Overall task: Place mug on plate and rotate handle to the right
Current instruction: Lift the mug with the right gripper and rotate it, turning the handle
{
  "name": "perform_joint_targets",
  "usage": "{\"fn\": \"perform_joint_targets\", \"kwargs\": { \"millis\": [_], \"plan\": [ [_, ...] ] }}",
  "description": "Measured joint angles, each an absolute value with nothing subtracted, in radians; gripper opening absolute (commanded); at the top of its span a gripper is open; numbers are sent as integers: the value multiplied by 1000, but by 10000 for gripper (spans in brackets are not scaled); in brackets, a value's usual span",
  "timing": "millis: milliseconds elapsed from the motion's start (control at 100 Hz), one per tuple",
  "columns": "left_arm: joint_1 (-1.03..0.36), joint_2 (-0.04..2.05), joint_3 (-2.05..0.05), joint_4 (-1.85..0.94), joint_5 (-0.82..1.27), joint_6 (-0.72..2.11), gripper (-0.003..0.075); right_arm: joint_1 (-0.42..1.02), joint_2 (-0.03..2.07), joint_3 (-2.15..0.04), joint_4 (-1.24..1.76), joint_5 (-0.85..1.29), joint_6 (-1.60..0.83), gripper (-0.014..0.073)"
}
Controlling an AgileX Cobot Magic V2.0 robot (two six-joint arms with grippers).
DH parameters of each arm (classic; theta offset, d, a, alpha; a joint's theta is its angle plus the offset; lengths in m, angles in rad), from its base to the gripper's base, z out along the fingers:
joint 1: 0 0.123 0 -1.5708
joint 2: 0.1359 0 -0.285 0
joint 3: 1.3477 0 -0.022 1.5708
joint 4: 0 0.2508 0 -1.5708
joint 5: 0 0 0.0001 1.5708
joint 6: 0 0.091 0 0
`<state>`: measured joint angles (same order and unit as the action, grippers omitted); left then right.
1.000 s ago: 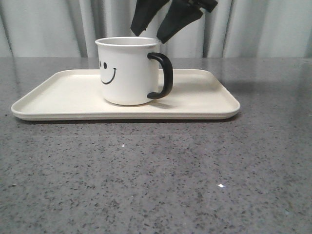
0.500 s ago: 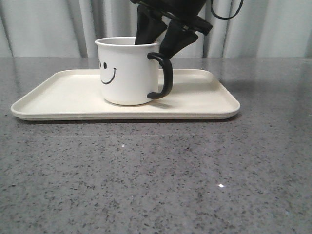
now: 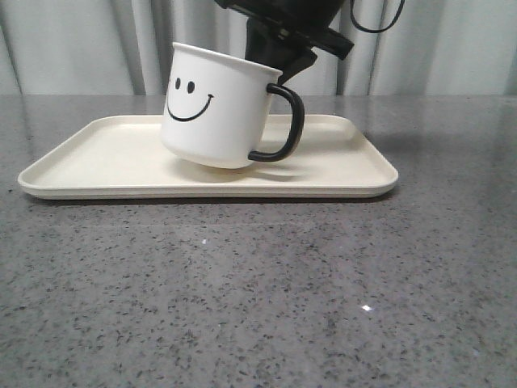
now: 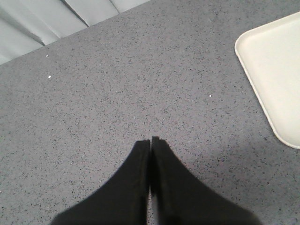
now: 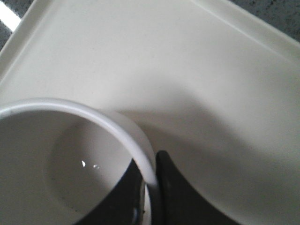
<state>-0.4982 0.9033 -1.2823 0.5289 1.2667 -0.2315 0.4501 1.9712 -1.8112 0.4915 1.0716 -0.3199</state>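
The white mug [image 3: 218,109] with its black smiley face hangs tilted just above the cream plate [image 3: 97,162], its rim leaning toward the back right. Its black handle [image 3: 284,125] points right in the front view. My right gripper [image 3: 271,65] is shut on the mug's rim [image 5: 117,126], one finger inside the cup and one outside, beside the handle. The plate's floor [image 5: 187,70] lies below. My left gripper [image 4: 151,139] is shut on nothing, over bare grey counter, with a corner of the plate [image 4: 272,70] nearby.
The grey speckled counter [image 3: 258,291] stretches in front of the plate. Pale curtains [image 3: 81,40] hang along the back edge of the counter.
The right gripper came down over the mug's rim, shut on it and lifted the mug, which has risen off the plate, tilted and turned its face more to the front.
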Motion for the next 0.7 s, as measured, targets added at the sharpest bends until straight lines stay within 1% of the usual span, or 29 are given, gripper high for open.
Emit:
{"fn": "perform_joint_targets", "kwargs": {
  "millis": [180, 320, 440, 540, 700],
  "plan": [
    [-498, 903, -1282, 529, 1267, -231, -20, 450, 1966, -1908, 488, 1157, -356, -60],
    [-498, 903, -1282, 529, 1267, -231, -20, 450, 1962, -2079, 488, 1231, -408, -60],
    [-498, 903, -1282, 529, 1267, -231, -20, 450, 1956, -2212, 488, 1245, -483, -60],
    [-498, 903, -1282, 529, 1267, -231, -20, 450, 1949, -2262, 491, 1250, -564, -60],
    [-498, 903, -1282, 527, 1267, -231, -20, 450, 1949, -2268, 493, 1261, -663, -60]
  ]
}}
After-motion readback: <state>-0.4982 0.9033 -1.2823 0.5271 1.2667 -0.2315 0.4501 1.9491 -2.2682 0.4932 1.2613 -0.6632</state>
